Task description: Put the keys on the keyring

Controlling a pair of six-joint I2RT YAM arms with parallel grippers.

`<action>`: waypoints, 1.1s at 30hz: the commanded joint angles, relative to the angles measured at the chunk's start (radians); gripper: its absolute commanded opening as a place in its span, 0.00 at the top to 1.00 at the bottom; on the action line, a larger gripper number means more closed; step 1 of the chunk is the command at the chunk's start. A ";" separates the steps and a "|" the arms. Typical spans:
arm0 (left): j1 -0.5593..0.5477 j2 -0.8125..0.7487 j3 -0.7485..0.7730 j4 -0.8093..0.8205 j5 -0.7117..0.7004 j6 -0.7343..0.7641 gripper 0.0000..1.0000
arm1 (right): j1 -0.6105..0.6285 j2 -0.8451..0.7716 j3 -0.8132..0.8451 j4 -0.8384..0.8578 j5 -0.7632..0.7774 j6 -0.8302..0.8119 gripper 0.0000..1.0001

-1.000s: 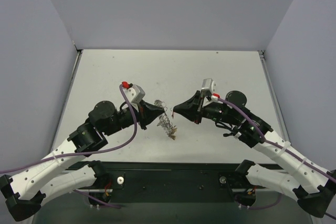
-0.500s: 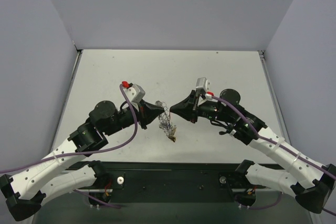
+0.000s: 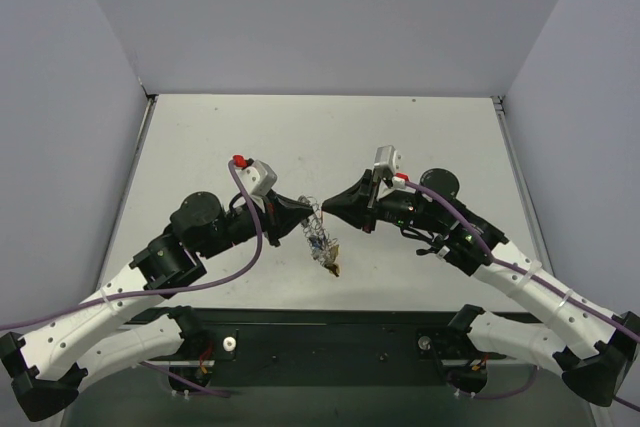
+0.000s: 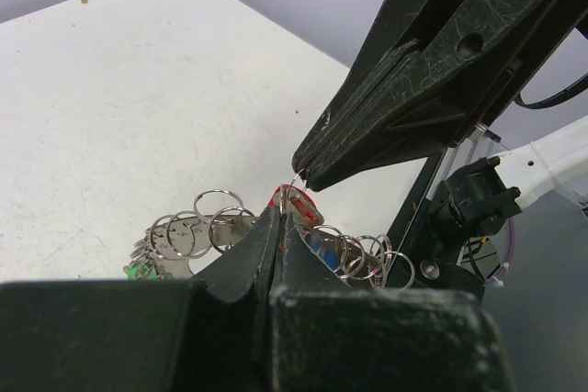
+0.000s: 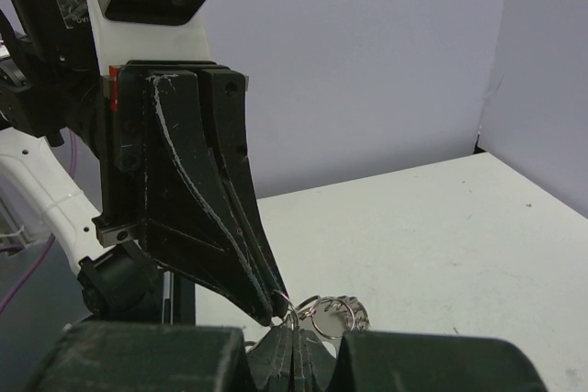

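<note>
Looking down, we see a white tabletop (image 3: 420, 137) boxed by pale lilac walls (image 3: 320, 17) on three sides. Above its near middle the left gripper (image 3: 308, 213) is clamped on the keyring (image 3: 318, 231), with the keys (image 3: 331, 265) bunched below. The right gripper (image 3: 328, 213), jaws together, meets it tip to tip; whether it pinches the wire is hard to make out. The tabletop's far and side edges lie well apart from both.

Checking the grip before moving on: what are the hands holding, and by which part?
The left hand is shut on the keyring, pinching its thin wire at the top, and the right hand holds a red key by its wire ring, tips almost touching; the rest hangs beneath.
</note>
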 commanded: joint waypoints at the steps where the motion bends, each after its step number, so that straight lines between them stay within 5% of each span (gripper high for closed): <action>1: -0.003 -0.005 0.011 0.087 0.011 -0.009 1.00 | 0.009 0.005 0.045 0.087 -0.030 0.001 1.00; 33: -0.001 -0.039 0.002 0.143 0.051 -0.033 1.00 | 0.009 0.009 0.019 0.081 0.016 -0.005 1.00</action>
